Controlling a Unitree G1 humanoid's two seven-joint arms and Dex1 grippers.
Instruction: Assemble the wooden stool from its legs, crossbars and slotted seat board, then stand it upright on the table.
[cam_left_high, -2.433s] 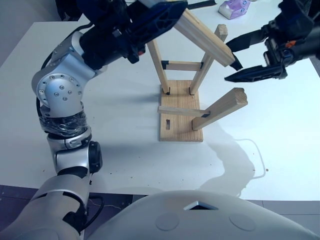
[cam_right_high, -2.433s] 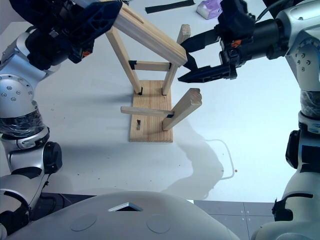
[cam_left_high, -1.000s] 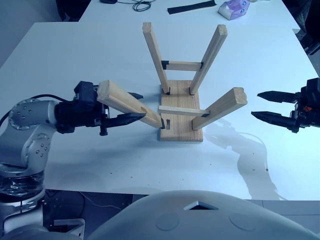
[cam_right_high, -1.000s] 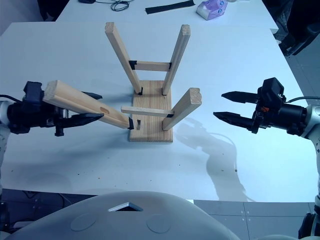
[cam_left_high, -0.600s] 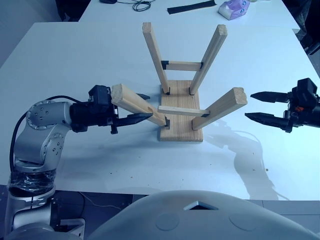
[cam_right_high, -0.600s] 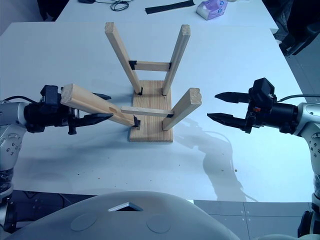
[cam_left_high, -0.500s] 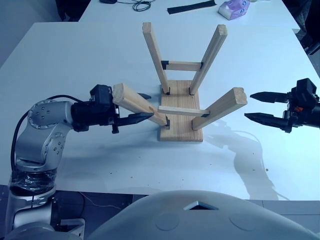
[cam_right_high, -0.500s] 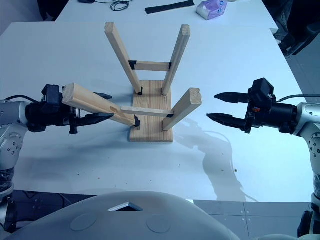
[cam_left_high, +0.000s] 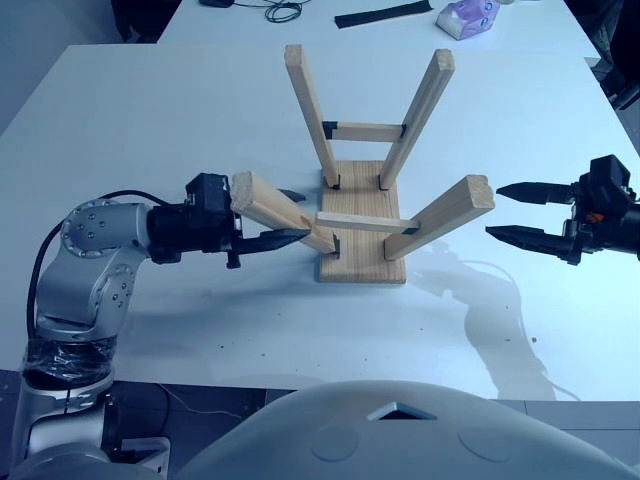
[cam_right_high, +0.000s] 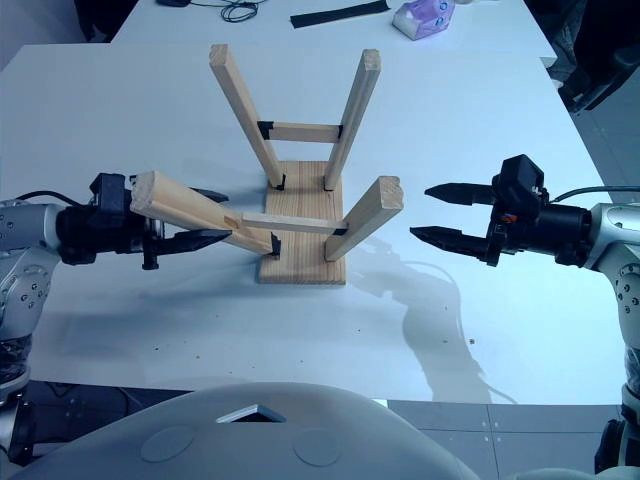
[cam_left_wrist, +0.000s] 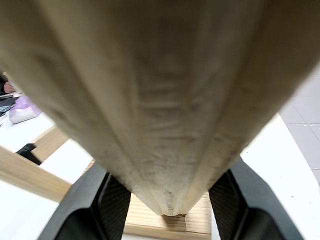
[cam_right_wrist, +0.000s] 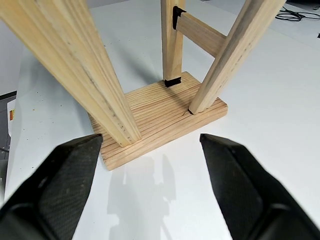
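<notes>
Okay, my L gripper (cam_left_high: 303, 213) is clamped on a leg (cam_left_high: 268, 204), tip at the seat board (cam_left_high: 362, 265) mid-table (cam_left_high: 150, 100). R gripper (cam_left_high: 493, 210) has fingers apart, near the table's right edge.

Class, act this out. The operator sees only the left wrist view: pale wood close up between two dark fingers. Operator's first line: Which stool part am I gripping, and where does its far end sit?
Observer: The left gripper is shut on a pale wooden leg, tilted, its lower end at the near left corner of the slotted wooden seat board.
Operator: Are the other legs in?
Observer: Two far legs stand upright in the board; the near right leg leans outward.
Operator: Where is the other arm?
Observer: The right gripper is open, to the right of that leaning leg, not touching it.
</notes>
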